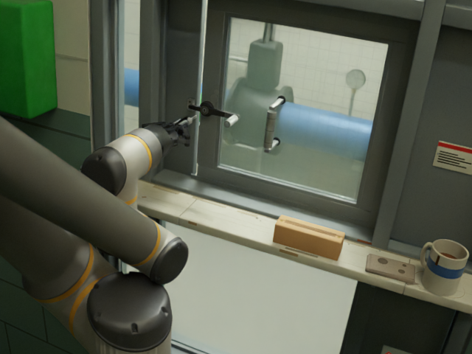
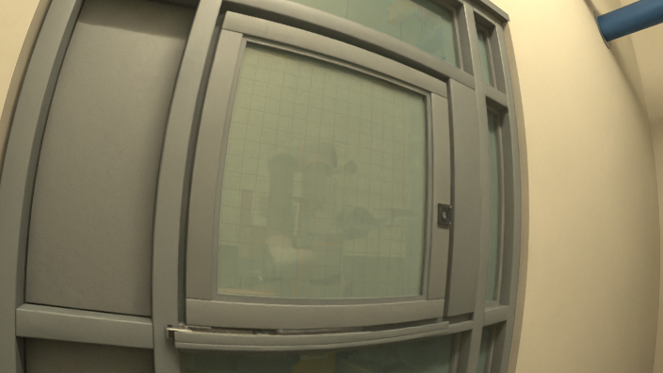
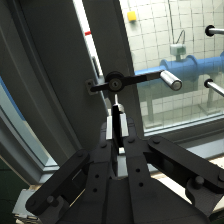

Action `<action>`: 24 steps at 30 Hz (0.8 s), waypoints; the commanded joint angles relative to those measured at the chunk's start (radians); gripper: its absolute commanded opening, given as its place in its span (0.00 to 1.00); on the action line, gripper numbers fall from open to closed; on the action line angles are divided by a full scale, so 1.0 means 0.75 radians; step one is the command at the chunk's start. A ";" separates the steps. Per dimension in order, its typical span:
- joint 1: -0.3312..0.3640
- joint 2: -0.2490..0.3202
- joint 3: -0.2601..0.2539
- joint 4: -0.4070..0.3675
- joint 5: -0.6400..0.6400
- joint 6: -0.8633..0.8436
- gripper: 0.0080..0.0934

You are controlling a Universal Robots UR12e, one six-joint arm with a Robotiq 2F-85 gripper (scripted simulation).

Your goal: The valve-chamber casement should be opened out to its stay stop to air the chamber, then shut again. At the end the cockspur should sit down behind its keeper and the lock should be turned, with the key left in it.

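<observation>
At the left stile of the grey casement [image 1: 301, 114] the black cockspur handle [image 1: 213, 111] [image 3: 136, 80] lies level, its short tail over the small keeper plate [image 3: 89, 83] and its knurled silver grip [image 3: 171, 83] pointing right over the glass. The keyhole [image 3: 115, 84] sits empty in the handle's hub. The sash is shut in its frame, with a pale strip down its latch edge. A vertical pull bar [image 1: 271, 127] is mounted on the glass. My gripper [image 1: 185, 124] [image 3: 117, 119] is just below and in front of the hub, closed on the key [image 3: 116, 106], whose thin blade points up toward the keyhole.
The grey window sill [image 1: 228, 190] runs just under my wrist, with the pale ledge below carrying a tan block [image 1: 308, 237], a grey plate [image 1: 390, 268] and a mug [image 1: 444, 266] to the right. A green box [image 1: 26, 57] stands at far left.
</observation>
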 commanded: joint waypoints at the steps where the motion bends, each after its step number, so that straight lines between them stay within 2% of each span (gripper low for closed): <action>1: 0.001 0.005 -0.001 -0.010 -0.001 0.001 0.00; 12: 0.005 0.037 0.001 -0.057 -0.005 0.006 0.00; 19: 0.069 0.177 -0.038 -0.157 -0.069 0.006 0.00; 24: 0.076 0.192 -0.043 -0.168 -0.075 0.006 0.00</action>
